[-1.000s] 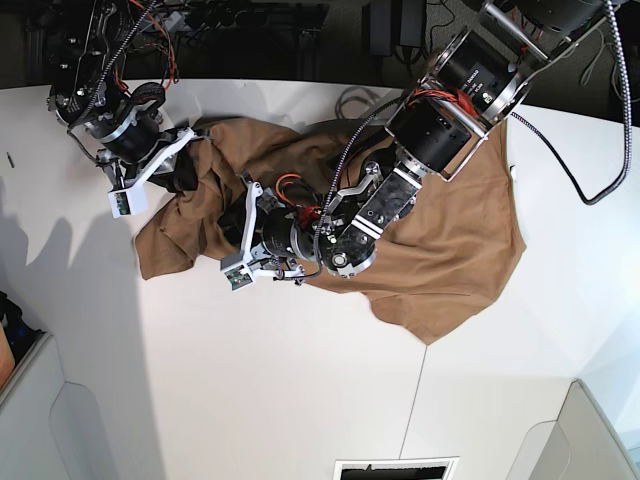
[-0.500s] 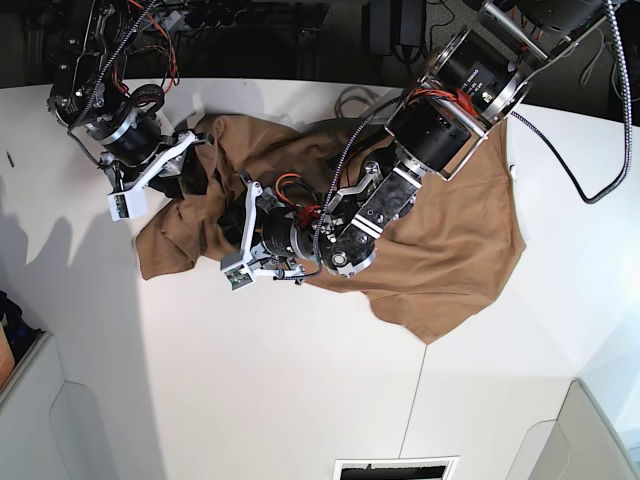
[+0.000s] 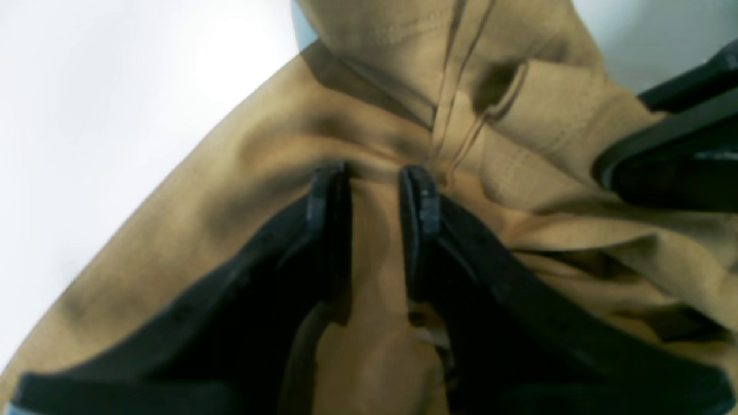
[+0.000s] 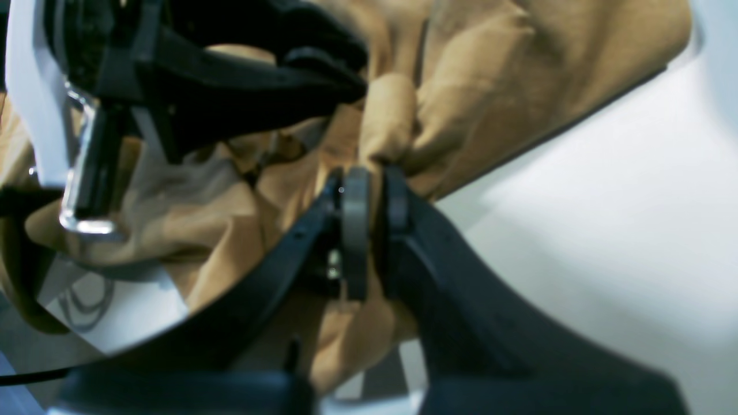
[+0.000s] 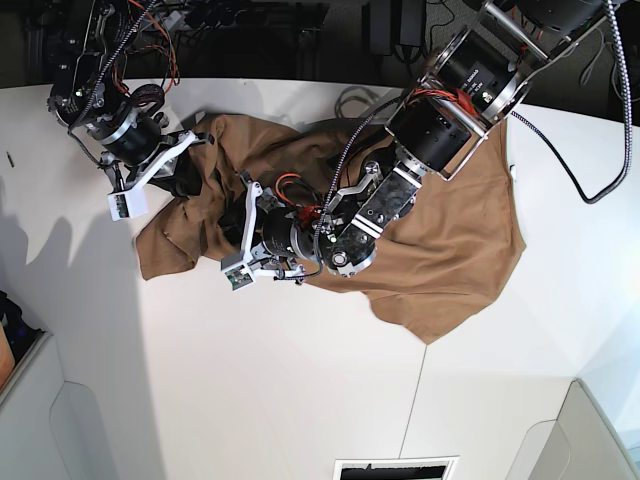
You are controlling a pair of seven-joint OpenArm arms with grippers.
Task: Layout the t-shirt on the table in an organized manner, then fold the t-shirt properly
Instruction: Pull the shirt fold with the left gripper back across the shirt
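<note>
Right gripper (image 4: 369, 184) shifted slightly sideways, pinching t-shirt (image 5: 450, 230) fold, left gripper (image 3: 373, 178) jaws parted around cloth

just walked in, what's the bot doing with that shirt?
Both arms are working a crumpled t-shirt on the white table. The right gripper is shut on a fold of cloth near the shirt's edge. The left gripper is pressed into the bunched middle, jaws narrowly apart with cloth between them. The shirt isn't laid flat yet; no folding has begun.
</note>
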